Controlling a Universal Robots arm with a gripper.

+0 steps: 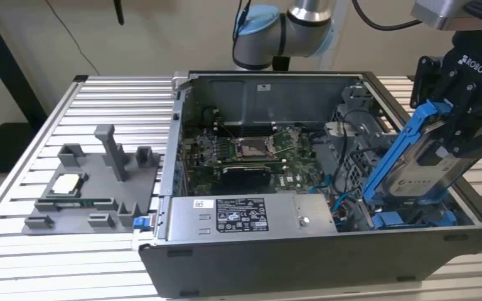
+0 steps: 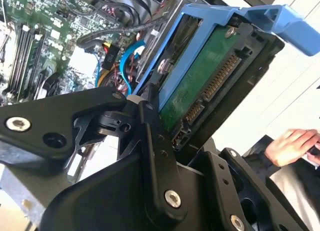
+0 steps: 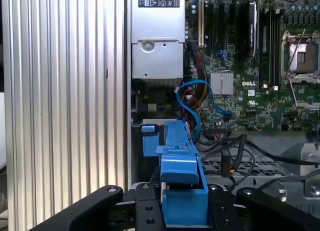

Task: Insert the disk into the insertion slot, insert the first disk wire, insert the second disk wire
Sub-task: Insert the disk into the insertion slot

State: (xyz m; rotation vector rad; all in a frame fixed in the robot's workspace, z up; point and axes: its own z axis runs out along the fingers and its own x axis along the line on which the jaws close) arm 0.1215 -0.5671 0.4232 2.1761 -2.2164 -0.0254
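My gripper (image 1: pixel 463 141) is shut on the disk (image 1: pixel 429 157), a silver-grey drive in a bright blue carrier. It holds the disk steeply tilted above the case's near corner at the exterior view's right. The disk's lower end is just over the insertion slot (image 1: pixel 417 218), a grey metal bay with blue plastic pieces. In the second wrist view the disk's (image 2: pixel 205 86) green circuit board and connectors face the camera between the black fingers (image 2: pixel 152 141). In the first wrist view the blue carrier (image 3: pixel 182 186) sits in my gripper (image 3: pixel 182 211). A blue cable (image 3: pixel 192 98) and coloured wires loop beside the bay.
The open computer case holds a motherboard (image 1: pixel 250 153) and a grey labelled power supply box (image 1: pixel 241 216). A grey plastic fixture tray (image 1: pixel 90 188) lies on the slatted metal table (image 1: pixel 23 251) at the exterior view's left. A person's hand (image 2: pixel 292 143) is beyond the case.
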